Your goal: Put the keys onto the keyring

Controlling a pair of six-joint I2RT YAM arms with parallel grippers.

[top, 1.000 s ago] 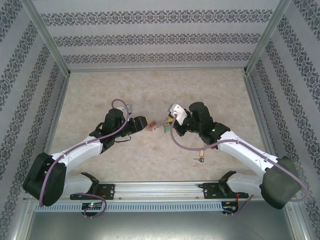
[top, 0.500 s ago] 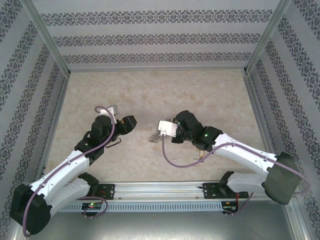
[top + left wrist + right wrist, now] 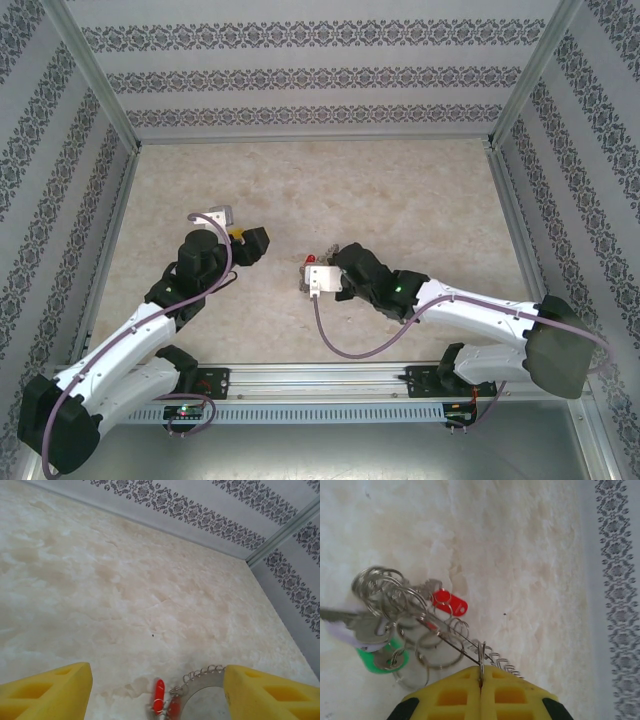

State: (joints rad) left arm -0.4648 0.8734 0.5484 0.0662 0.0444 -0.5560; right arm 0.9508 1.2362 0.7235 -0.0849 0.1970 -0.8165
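In the right wrist view my right gripper [image 3: 481, 679] is shut on the thin rim of the keyring [image 3: 451, 642], a grey hoop seen edge-on and fringed with silvery links. A bunch of keys hangs at its far end: a red tag [image 3: 450, 603], a green tag [image 3: 374, 661], a lilac one [image 3: 339, 631] and a silver key [image 3: 355, 620]. From above, the right gripper [image 3: 318, 274] holds the keyring [image 3: 322, 259] mid-table. The left gripper [image 3: 250, 243] stands open to its left, apart from it. Between the open left gripper [image 3: 157, 695] fingers show the hoop's arc [image 3: 207, 680] and the red tag [image 3: 159, 696].
The beige mottled tabletop [image 3: 330, 185] is walled by patterned panels [image 3: 320, 75] at the back and on both sides. A metal rail [image 3: 320, 380] with both arm bases runs along the near edge. A lilac cable [image 3: 335, 335] loops beside the right arm.
The left gripper has let go, drawn back to the left and opened wider. The right arm has carried the keyring left and toward the near edge, still shut on it.
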